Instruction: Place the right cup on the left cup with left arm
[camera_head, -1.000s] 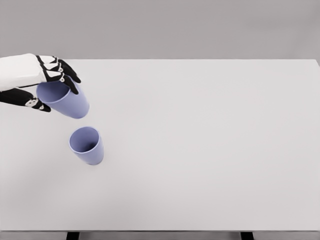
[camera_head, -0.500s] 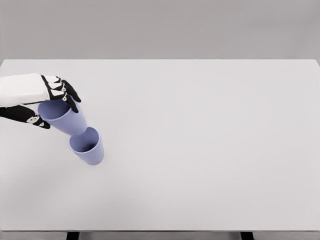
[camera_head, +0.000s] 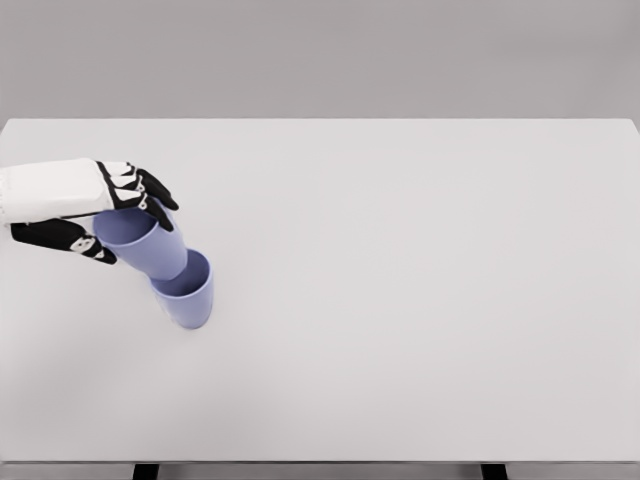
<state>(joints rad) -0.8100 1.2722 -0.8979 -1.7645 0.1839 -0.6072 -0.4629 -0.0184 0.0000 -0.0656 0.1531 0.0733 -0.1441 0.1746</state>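
My left hand (camera_head: 118, 218) comes in from the left edge and is shut on the rim of a lilac cup (camera_head: 145, 247). That cup hangs tilted, its base dipping into the mouth of a second lilac cup (camera_head: 188, 297) that stands on the white table (camera_head: 400, 280). The standing cup leans slightly to the right. Black fingers (camera_head: 150, 190) wrap the far side of the held cup's rim and the thumb (camera_head: 85, 245) presses the near side. The right arm is out of sight.
The table's front edge runs along the bottom of the picture, with two dark legs (camera_head: 146, 471) showing below it. A grey wall lies behind the table.
My left hand has carried the cup down and to the right, from above the standing cup to its mouth. The held cup's base now sits inside the lower cup, which has shifted a little right.
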